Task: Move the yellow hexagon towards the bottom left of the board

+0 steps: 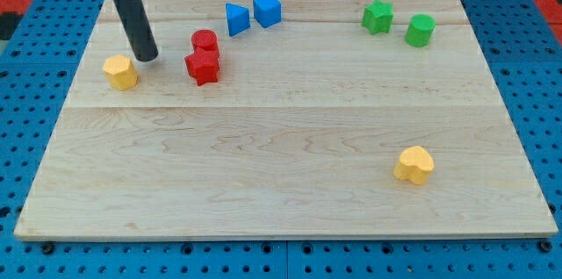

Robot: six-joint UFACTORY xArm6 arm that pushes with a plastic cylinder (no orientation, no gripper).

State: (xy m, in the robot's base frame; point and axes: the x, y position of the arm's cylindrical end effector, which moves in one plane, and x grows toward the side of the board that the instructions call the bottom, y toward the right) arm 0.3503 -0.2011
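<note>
The yellow hexagon (120,72) lies near the board's left edge, in the upper left part of the view. My tip (147,56) rests on the board just to the right of it and slightly above, close to it; I cannot tell if they touch. The dark rod rises from the tip toward the view's top left.
A red cylinder (205,41) and a red star (203,67) sit together right of my tip. A blue triangle (236,18) and blue cube (267,10) lie at the top centre. A green star (378,17) and green cylinder (420,30) lie top right. A yellow heart (414,165) lies lower right.
</note>
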